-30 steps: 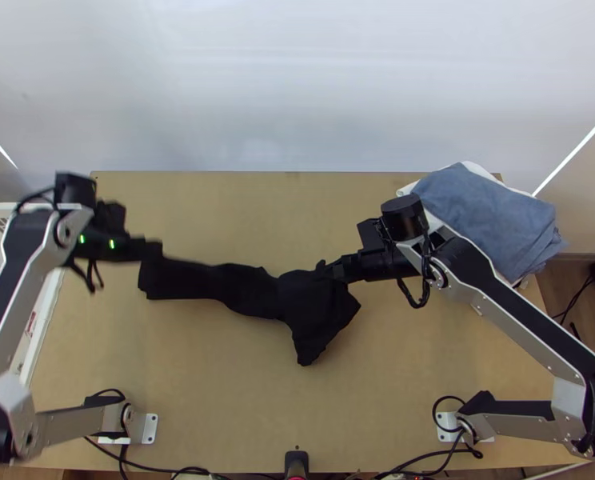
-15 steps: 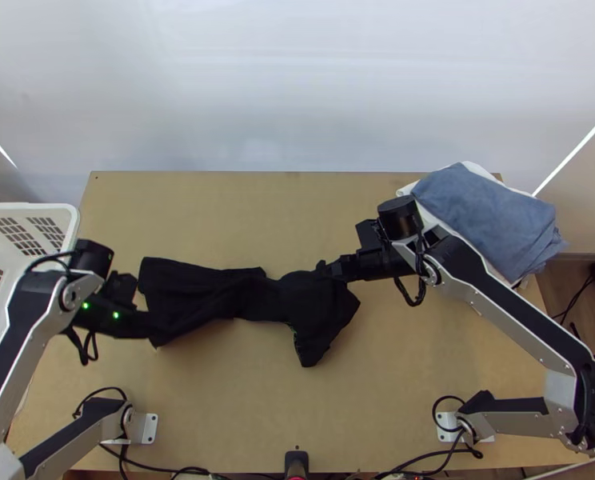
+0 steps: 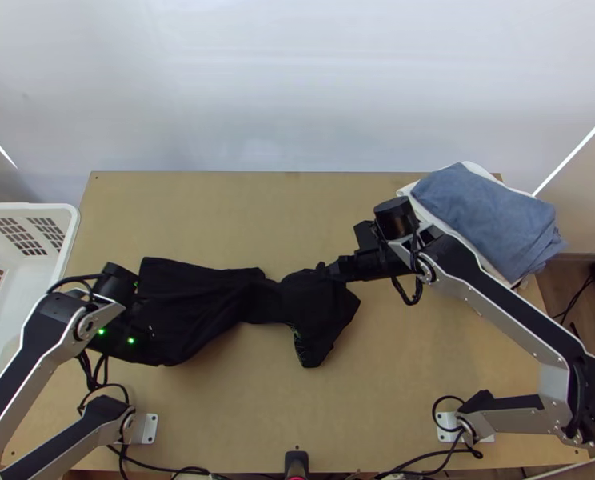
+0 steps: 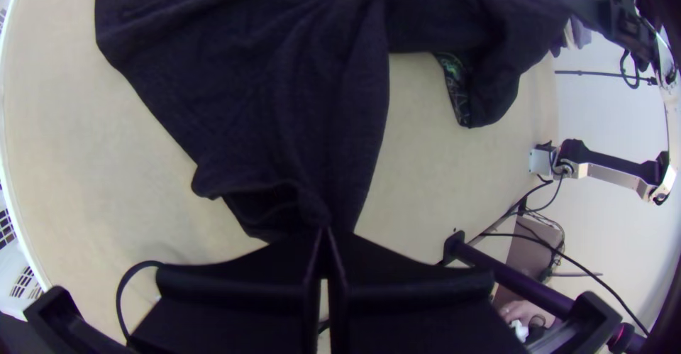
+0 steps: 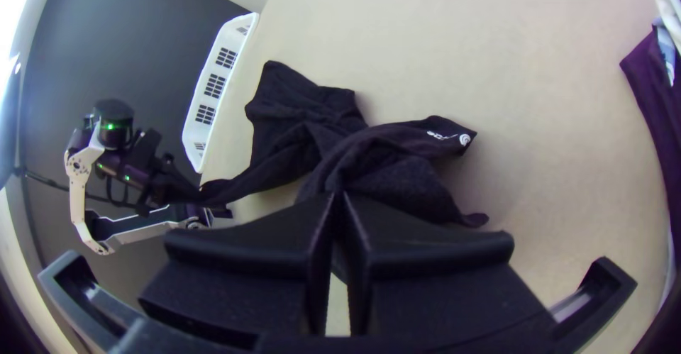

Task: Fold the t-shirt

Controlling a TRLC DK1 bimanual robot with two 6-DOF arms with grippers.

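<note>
- Evidently, the black t-shirt (image 3: 209,300) lies twisted and bunched across the left and middle of the table (image 3: 425,360).
- Left gripper (image 4: 324,235): fingers pressed together on the cloth's near left edge.
- Right gripper (image 5: 340,196): clamped on the bunched right part.
- Likely light, soft and limp, hardly fragile; best taken at hem corners, pinched well in, so pulling opens the twist.

Bare worktop (image 3: 297,216) leaves a way through beyond the black shirt (image 3: 217,308) and on its near side. The shirt bars the middle; the left arm (image 3: 27,356), right arm (image 3: 505,300), white basket (image 3: 37,272) and folded cloths (image 3: 489,216) obstruct the sides.
</note>
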